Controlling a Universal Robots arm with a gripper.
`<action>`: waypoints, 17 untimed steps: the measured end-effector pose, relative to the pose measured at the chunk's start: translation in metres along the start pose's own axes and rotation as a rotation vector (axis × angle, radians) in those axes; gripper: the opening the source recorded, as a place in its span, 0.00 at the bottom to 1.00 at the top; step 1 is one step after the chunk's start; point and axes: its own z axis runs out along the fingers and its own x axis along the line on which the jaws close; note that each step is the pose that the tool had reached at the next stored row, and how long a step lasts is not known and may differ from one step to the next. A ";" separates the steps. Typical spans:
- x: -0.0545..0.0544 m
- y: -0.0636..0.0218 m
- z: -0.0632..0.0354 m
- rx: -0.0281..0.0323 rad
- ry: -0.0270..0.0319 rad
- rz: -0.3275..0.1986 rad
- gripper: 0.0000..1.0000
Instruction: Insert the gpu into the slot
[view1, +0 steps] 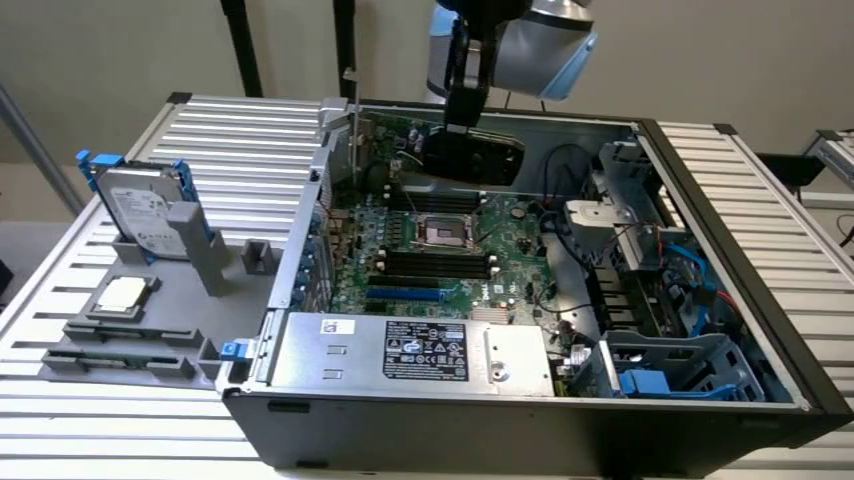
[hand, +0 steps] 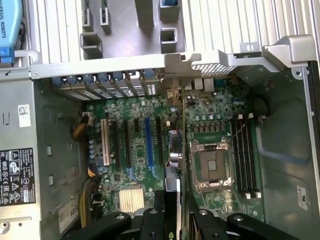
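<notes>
My claw (view1: 461, 122) is clamped on the gpu (view1: 478, 160), fingers (hand: 150, 222) pinching its top edge, so the card hangs clear above the board. I'd call this the line-up step. In the wrist view it sits beside the slot (hand: 148, 142), off toward the processor socket (hand: 211, 167), not over it. Seating it calls for the edge parallel over that blue strip, with the bracket at the rear case wall (hand: 100, 65). Plenty of open air above.

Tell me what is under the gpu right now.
Green motherboard: the gpu, held edge-down in the gripper, hangs over the strip between the blue slot and the processor socket. The card hides the board directly beneath its edge.
</notes>
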 end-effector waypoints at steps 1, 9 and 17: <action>0.000 0.0000 0.0005 0.0000 -0.0028 -0.015 0.26; 0.006 -0.0011 0.0120 0.0013 -0.0093 -0.069 0.26; 0.028 -0.0036 0.0261 0.0008 -0.0194 -0.079 0.26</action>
